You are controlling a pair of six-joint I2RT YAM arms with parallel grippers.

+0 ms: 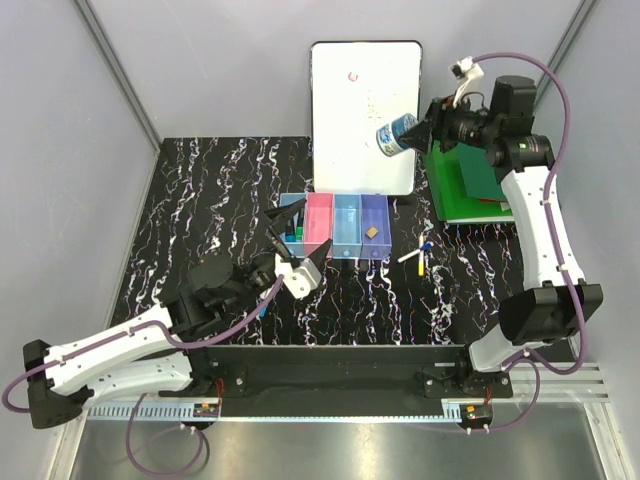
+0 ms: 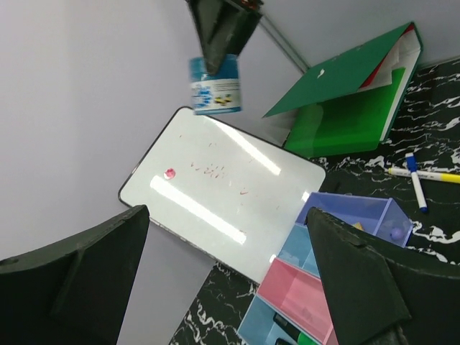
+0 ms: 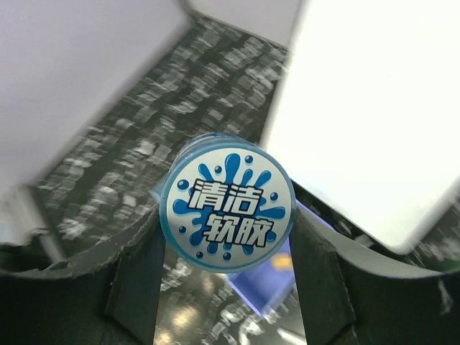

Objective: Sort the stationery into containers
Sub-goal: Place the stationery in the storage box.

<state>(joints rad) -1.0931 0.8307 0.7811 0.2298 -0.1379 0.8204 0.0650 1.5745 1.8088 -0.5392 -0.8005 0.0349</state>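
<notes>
My right gripper (image 1: 413,136) is shut on the round blue jar of cleaning gel (image 1: 398,134) and holds it high in front of the white board; in the right wrist view the jar (image 3: 228,210) fills the gap between the fingers (image 3: 136,277). The row of four bins (image 1: 348,216) stands mid-table. A green-black marker (image 1: 296,238) lies in the leftmost light blue bin, and a tan block (image 1: 372,231) in the purple one. My left gripper (image 1: 300,238) is open and empty over the bins' left end. Two pens (image 1: 420,256) lie on the table right of the bins.
The white board (image 1: 350,110) leans behind the bins. A green binder (image 1: 470,185) lies at the back right, under my right arm. The left wrist view shows the board (image 2: 223,194), binder (image 2: 345,108), pens (image 2: 424,175) and the hanging jar (image 2: 215,85).
</notes>
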